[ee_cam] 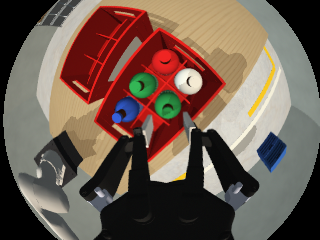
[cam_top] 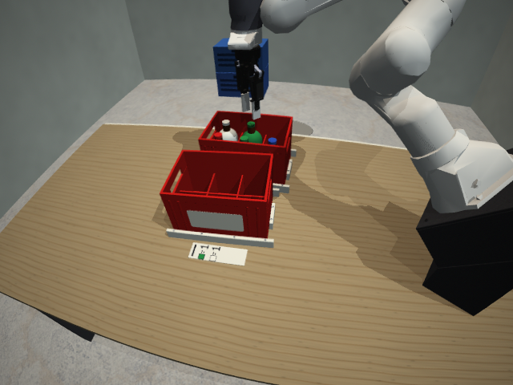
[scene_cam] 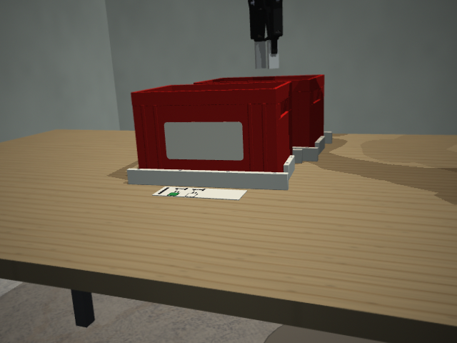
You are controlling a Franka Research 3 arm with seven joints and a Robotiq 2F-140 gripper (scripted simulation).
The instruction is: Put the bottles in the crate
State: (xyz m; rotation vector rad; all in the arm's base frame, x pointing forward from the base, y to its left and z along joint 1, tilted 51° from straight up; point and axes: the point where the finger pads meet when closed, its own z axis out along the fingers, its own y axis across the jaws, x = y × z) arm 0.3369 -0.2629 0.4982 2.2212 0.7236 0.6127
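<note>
Going left to right in the top view, you're seeing the pick list (cam_top: 232, 255) (scene_cam: 221, 194) lying just beside the empty crate (cam_top: 224, 201) (scene_cam: 206, 111) (ee_cam: 137, 27); its small print seems to be asking for 1 green and 1 white. The empty crate is holding 0 bottles, so you're facing the whole order: 0 moved, apparently 2 to go. Beyond the empty crate, on the side away from the list, the bottle crate (cam_top: 285, 153) (scene_cam: 304, 114) (ee_cam: 212, 83) is holding all 5: the red bottle (cam_top: 217, 135) (ee_cam: 165, 61), the white bottle (cam_top: 228, 134) (ee_cam: 188, 81), the nearer green bottle (cam_top: 244, 139) (ee_cam: 143, 85), the farther green bottle (cam_top: 252, 135) (ee_cam: 168, 105) and the blue bottle (cam_top: 272, 141) (ee_cam: 125, 110). Your gripper (cam_top: 251, 112) (scene_cam: 267, 66) (ee_cam: 168, 120) is hovering past the empty crate, above the bottle crate, its fingers standing partway apart with nothing between them. You're probably lining up for the farther green bottle; afterwards you're needing the white, with red, blue and 1 green staying behind and the crates sitting level.
</note>
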